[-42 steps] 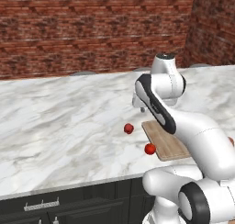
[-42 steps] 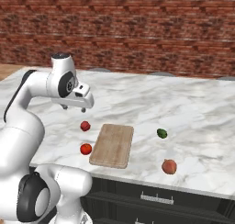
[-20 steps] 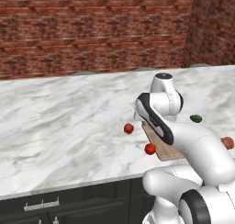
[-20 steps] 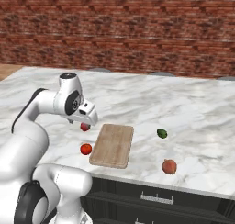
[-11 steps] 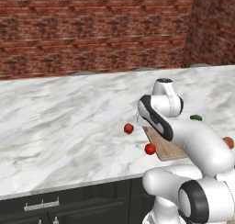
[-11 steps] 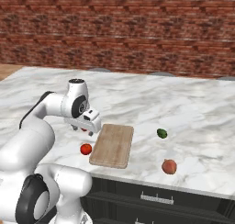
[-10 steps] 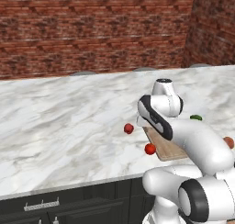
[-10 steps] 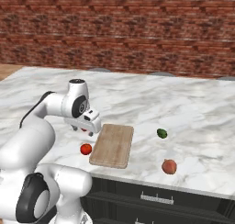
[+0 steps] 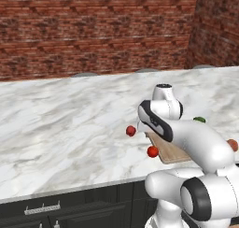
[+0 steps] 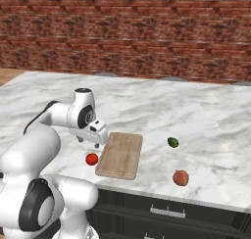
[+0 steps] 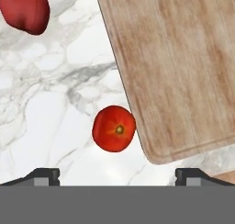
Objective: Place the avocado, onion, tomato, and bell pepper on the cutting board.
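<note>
The wooden cutting board lies near the counter's front edge with nothing on it. A round red tomato sits just off the board's near left corner. The red bell pepper lies farther back on the left; in the right base view my hand hides it. Right of the board lie the dark green avocado and, nearer the front, the peach onion. My gripper hangs low, left of the board and above the tomato. It is open and holds nothing.
The marble counter ends at a red brick wall behind. Its front edge runs just below the board and onion, with dark cabinet drawers underneath. My own white arm covers much of the board in the left base view.
The hand has come down and forward from above the counter to just over the two red items beside the board. The jaws stayed open and no object moved.
</note>
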You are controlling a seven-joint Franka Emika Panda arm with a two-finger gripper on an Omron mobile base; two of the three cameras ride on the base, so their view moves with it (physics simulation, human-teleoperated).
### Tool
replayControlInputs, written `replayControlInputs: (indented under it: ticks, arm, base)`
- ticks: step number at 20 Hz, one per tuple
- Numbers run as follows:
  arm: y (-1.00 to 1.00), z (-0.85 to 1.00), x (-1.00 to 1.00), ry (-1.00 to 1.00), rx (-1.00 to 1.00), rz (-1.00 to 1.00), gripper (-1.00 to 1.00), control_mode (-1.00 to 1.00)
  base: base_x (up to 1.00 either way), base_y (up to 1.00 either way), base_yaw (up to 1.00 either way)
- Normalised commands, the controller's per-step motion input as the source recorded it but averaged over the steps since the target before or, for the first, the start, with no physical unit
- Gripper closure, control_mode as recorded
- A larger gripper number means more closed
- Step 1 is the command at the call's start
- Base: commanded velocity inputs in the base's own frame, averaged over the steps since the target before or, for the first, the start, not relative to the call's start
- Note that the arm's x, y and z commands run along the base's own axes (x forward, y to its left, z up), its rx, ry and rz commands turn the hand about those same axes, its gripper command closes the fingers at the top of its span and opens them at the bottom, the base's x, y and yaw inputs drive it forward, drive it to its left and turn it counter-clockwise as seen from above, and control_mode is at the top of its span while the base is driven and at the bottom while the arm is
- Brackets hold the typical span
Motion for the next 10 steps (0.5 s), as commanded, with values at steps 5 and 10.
replayControlInputs:
  ticks: [5,10]
  arm:
    - [0.0,-0.27,0.11,0.01,0.0,0.0,-1.0,-1.0]
    - [0.0,-0.14,0.05,0.0,0.0,0.0,-1.0,-1.0]
  base:
    - [0.0,0.0,0.0]
    - [0.0,0.0,0.0]
